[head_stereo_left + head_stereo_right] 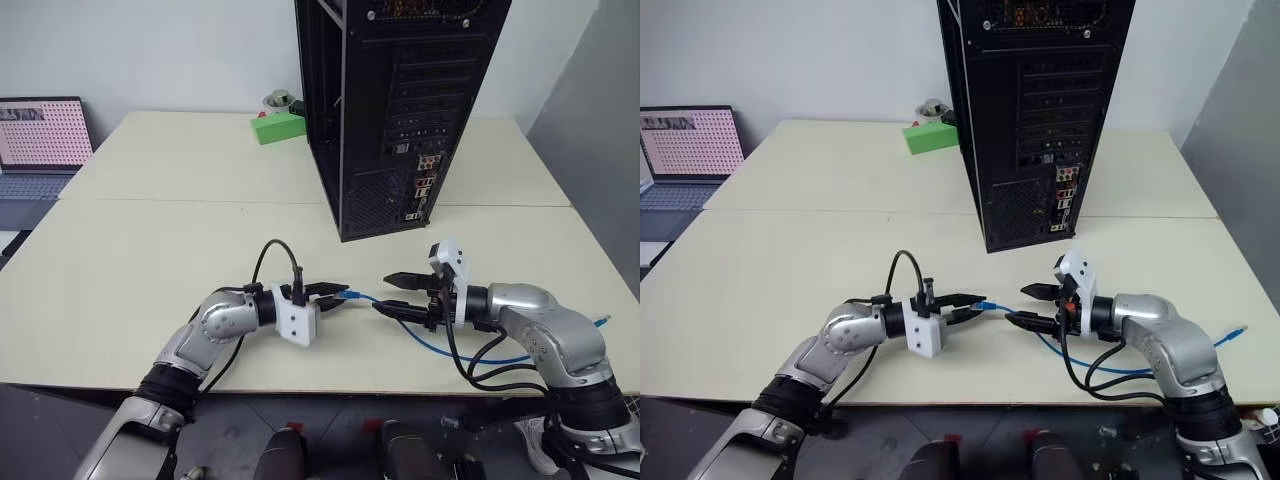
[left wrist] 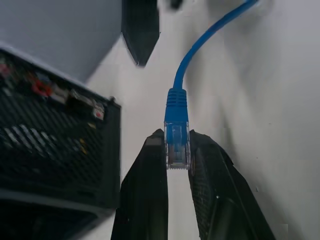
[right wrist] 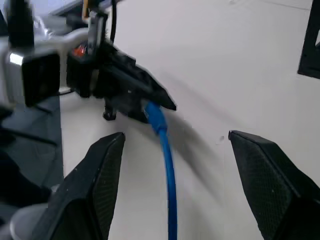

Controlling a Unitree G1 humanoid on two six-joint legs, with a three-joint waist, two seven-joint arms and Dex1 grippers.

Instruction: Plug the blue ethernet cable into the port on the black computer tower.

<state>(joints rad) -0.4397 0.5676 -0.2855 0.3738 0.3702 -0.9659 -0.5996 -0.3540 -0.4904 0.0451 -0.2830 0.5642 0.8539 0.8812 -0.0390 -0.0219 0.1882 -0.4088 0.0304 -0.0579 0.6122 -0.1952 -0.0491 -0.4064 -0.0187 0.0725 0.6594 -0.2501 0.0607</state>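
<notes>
Left gripper jaws clamped narrow on the clear plug end of the blue ethernet cable; plug sits between the two black fingertips, blue boot sticking out past them, cord running on away from the jaws.

Right gripper faces the left one tip to tip, jaws spread wide, nothing held. Cord passes through the gap between its fingers without touching either, as far as the right wrist view shows. Beyond the right jaws the cord loops along the cream table under the right forearm; its free end lies near the table's right edge.

Black computer tower stands upright on the table, well beyond both sets of jaws, rear panel toward the robot. Connector cluster with the port is low on that panel; which socket exactly cannot be told. Plug is well apart from it.

Behind the tower's left side: small green box. Laptop sits off the table's far left.
</notes>
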